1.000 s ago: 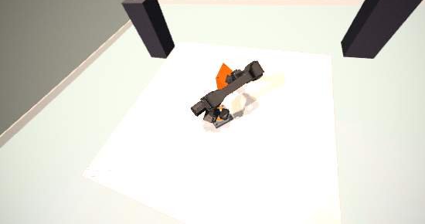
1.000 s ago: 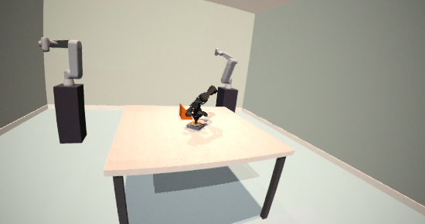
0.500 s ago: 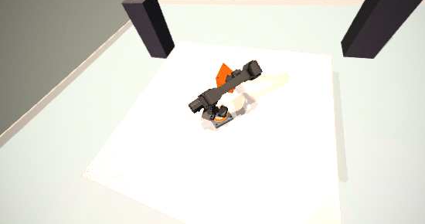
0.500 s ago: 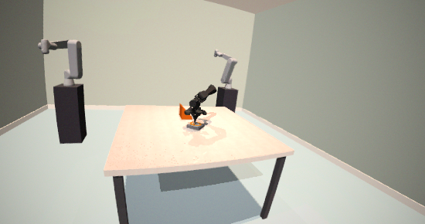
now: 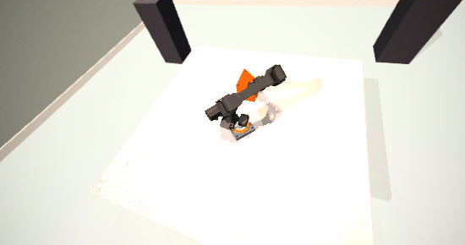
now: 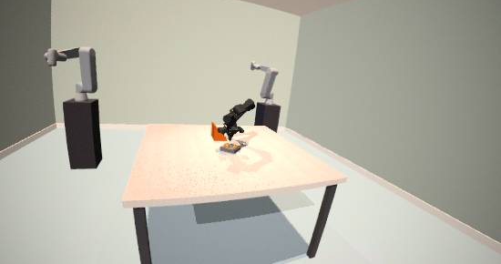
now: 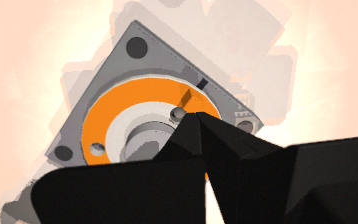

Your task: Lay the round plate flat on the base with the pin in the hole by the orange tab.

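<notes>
The round plate (image 5: pixel 241 131) (image 7: pixel 142 90), orange with a pale inner ring, sits around the grey post (image 7: pixel 150 136) on the square grey base (image 7: pixel 114 72) (image 6: pixel 230 151). In the wrist view a small raised orange tab (image 7: pixel 186 98) is at the plate's upper right, beside a round hole (image 7: pixel 178 114). Another hole (image 7: pixel 97 148) is at the plate's left. A dark mark (image 7: pixel 202 84) is on the base just outside the rim near the tab. I cannot make out the pin or whether the plate lies fully flat. My gripper (image 7: pixel 194 121) (image 6: pixel 230 139) is shut and empty, its tips over the plate's right part, hiding its lower right; contact is unclear.
An orange panel (image 5: pixel 244 81) (image 6: pixel 218 133) stands on the table (image 6: pixel 182 177) behind the base, close to the arm. Two grey arms on dark pedestals (image 6: pixel 82 134) (image 6: pixel 267 116) stand beyond the table.
</notes>
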Available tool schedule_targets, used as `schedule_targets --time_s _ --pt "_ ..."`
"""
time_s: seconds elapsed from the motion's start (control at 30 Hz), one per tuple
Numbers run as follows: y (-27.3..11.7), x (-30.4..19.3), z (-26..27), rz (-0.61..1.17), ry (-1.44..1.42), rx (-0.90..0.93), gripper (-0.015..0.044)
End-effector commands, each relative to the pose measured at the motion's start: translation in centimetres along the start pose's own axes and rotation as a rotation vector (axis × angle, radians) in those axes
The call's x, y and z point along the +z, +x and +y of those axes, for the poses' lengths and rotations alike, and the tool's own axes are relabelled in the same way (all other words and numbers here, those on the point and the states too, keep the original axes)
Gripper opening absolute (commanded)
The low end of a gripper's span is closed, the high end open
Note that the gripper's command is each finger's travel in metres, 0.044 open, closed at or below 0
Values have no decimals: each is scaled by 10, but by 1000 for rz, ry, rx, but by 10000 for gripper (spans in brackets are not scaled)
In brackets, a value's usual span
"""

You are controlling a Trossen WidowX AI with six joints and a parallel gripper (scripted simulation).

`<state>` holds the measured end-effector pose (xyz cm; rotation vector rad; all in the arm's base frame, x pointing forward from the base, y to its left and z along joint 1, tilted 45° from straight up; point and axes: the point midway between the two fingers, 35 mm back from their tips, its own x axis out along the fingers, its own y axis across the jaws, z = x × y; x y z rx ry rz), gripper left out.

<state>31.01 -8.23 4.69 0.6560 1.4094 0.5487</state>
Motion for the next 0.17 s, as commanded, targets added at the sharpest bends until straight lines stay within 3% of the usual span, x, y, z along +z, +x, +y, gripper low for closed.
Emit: schedule_targets --time_s 0.0,0.13 --pt "1 0 0 0 6 1 0" --pt "1 0 0 0 6 1 0"
